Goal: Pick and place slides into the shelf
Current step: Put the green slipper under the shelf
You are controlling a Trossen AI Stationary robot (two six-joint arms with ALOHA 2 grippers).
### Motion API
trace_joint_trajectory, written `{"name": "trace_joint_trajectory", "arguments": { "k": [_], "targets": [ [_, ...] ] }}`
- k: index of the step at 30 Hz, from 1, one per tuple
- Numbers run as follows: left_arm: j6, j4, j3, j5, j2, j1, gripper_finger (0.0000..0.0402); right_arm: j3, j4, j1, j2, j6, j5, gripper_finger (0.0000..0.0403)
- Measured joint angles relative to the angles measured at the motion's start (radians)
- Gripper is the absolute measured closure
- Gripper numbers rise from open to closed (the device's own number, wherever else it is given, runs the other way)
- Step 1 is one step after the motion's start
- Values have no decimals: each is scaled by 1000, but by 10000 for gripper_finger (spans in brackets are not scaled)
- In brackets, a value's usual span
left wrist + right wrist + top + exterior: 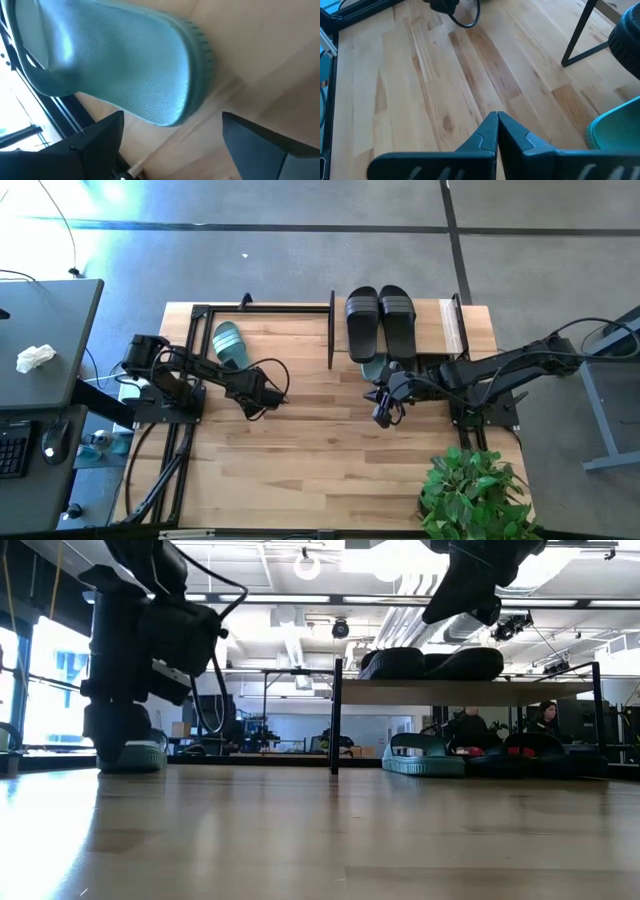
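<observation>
One sage-green slide (230, 343) lies sole-down on the table inside an open black frame; it takes up the upper left of the left wrist view (125, 65). My left gripper (260, 394) (172, 145) is open just on the near side of it, touching nothing. The shelf (435, 320) stands at the far right, with two black slides (380, 320) (430, 662) on its wooden top board. Another green slide (374, 368) (425, 756) lies under the board. My right gripper (383, 408) (497, 131) is shut and empty, in front of the shelf above bare table.
The open black metal frame (270, 308) rings the left green slide. A shelf leg (580, 35) stands near my right gripper. A potted plant (475, 490) sits at the near right corner. Bare wooden table (320, 440) lies between and in front of the arms.
</observation>
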Motion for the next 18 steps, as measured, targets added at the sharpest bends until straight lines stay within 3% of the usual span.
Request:
{"name": "trace_joint_trajectory", "arguments": {
  "k": [9,18],
  "targets": [
    [64,143,-43,-22,0,64,80,0,1,0,0,35,-2,402],
    [86,144,-85,-65,-3,133,80,0,5,0,0,45,-16,402]
  ]
}}
